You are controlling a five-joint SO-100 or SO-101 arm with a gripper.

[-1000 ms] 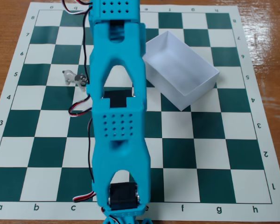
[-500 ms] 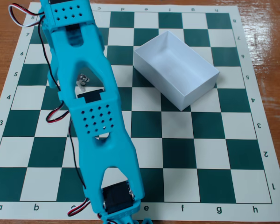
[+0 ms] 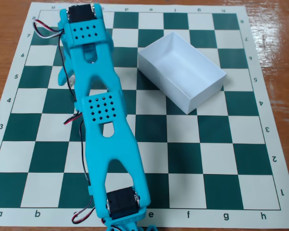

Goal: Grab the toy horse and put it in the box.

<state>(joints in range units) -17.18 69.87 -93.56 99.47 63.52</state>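
The arm (image 3: 103,120) is bright turquoise-blue plastic, with two panels dotted by rows of small dark holes. Black servo blocks sit at its upper and lower ends. Thin red, black and white wires run along its left side. The box (image 3: 197,94) is plain white, its inner walls shaded light grey. The chessboard mat (image 3: 207,159) shows dark green and cream squares inside a cream border with dark letters and numbers. The tabletop (image 3: 279,38) is reddish-brown wood grain with paler streaks.
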